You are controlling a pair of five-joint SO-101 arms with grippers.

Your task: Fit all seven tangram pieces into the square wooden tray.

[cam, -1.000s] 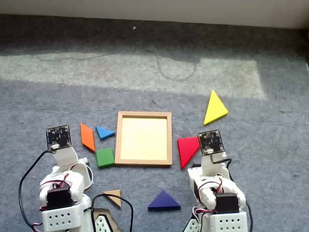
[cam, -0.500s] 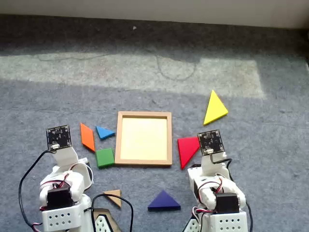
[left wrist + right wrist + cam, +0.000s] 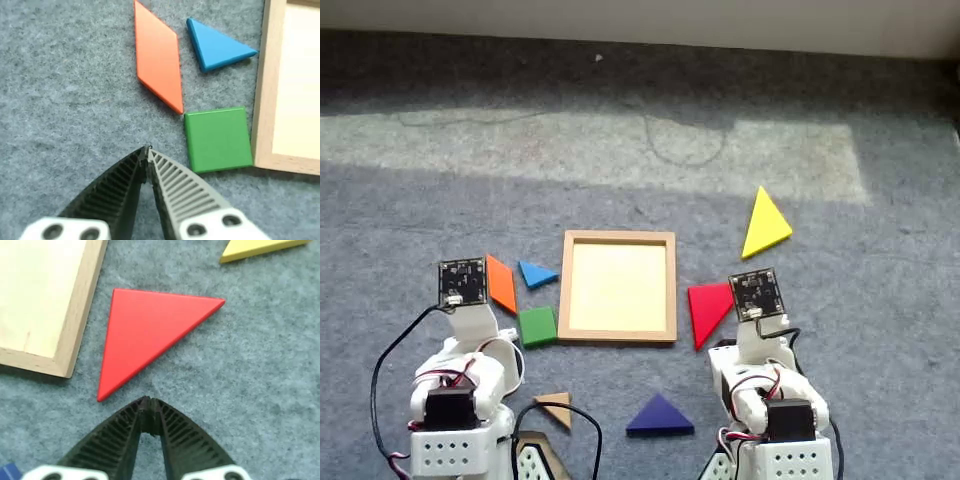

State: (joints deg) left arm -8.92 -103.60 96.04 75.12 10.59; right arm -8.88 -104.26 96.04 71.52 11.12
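At the middle of the grey felt-covered table (image 3: 840, 300): the square wooden tray (image 3: 618, 237), floor bare, no piece seated. Judged set between the two arms so either can feed it.

Seven pieces lie flat on the felt, all outside the rim. From the tray:
- orange parallelogram (image 3: 501, 283) and small blue triangle (image 3: 535, 273) at 9 o'clock
- green square (image 3: 537, 326) at 8 o'clock, just beside the rim
- small tan triangle (image 3: 556, 406) at 7 o'clock
- dark blue triangle (image 3: 659, 416) at 5 o'clock
- large red triangle (image 3: 710, 308) at 4 o'clock, near the rim
- large yellow triangle (image 3: 764, 225) at 2 o'clock, farther off

The left end effector (image 3: 148, 151) has its fingers pressed together, nothing between them. Its tip hangs over bare felt just short of the green square's near corner. The right end effector (image 3: 148, 402) is likewise closed tight and empty, with its tip just off the red triangle's sharp corner.

Judgement: the task is at its start. The spread suits a split, with each arm taking the pieces on its own side. Either end effector must open before a pick. Thin flat pieces on felt give little edge to pinch.
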